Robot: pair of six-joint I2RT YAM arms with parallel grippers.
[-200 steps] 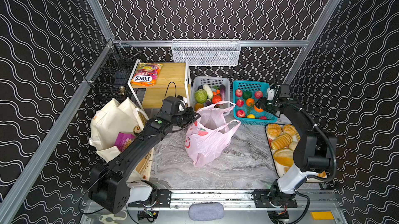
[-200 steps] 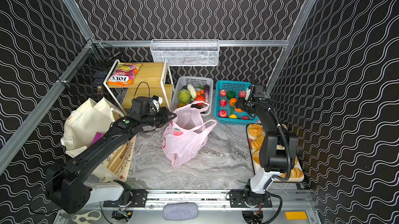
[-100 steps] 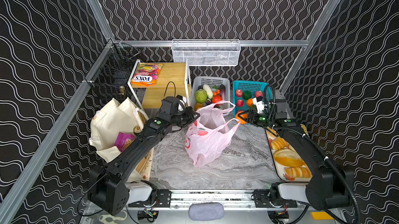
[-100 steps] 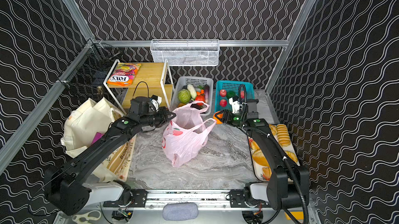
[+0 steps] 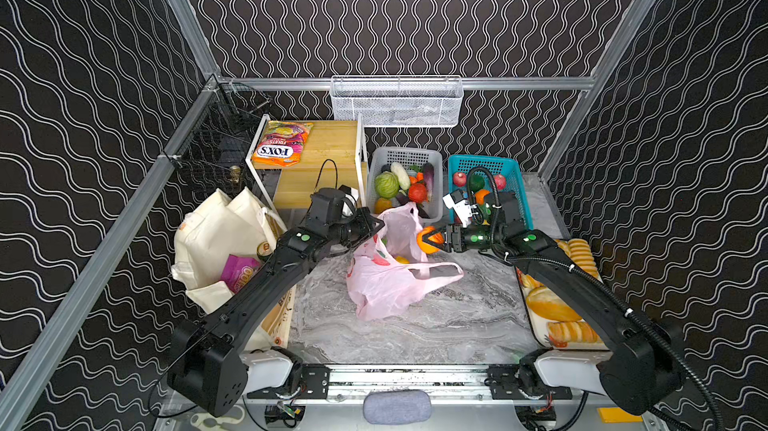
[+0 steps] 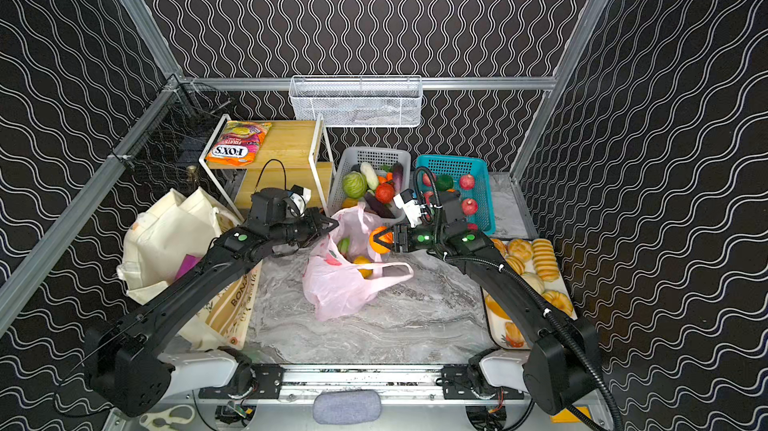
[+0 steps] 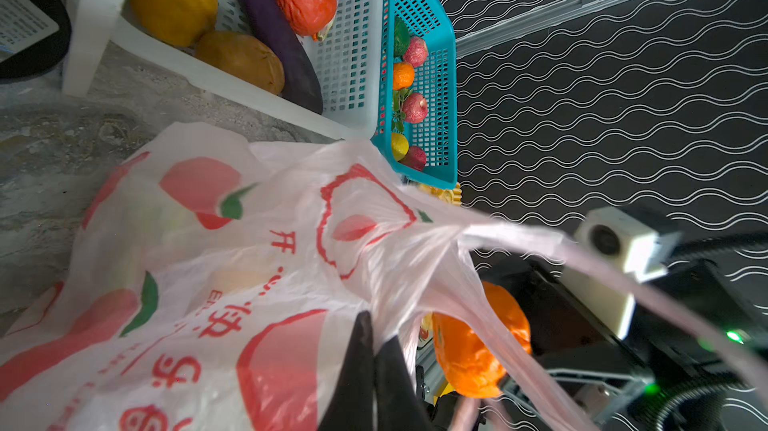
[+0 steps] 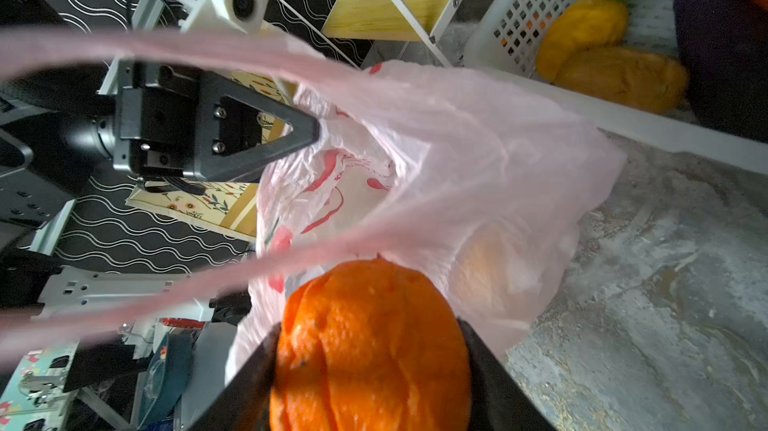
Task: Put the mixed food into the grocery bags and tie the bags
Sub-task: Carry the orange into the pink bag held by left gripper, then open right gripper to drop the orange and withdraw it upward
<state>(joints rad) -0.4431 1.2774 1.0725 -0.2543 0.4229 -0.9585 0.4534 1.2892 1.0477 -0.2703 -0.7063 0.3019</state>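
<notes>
Pinching pink plastic bag (image 5: 382, 292) rim, left tool (image 5: 379, 226) pressed together, right tool (image 5: 424, 239) gripping orange toy fruit (image 5: 430, 243)

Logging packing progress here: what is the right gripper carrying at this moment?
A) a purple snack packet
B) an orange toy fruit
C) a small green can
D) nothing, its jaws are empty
B: the right gripper is clamped on both sides of the orange toy fruit, right by the mouth of the pink plastic bag.
</notes>
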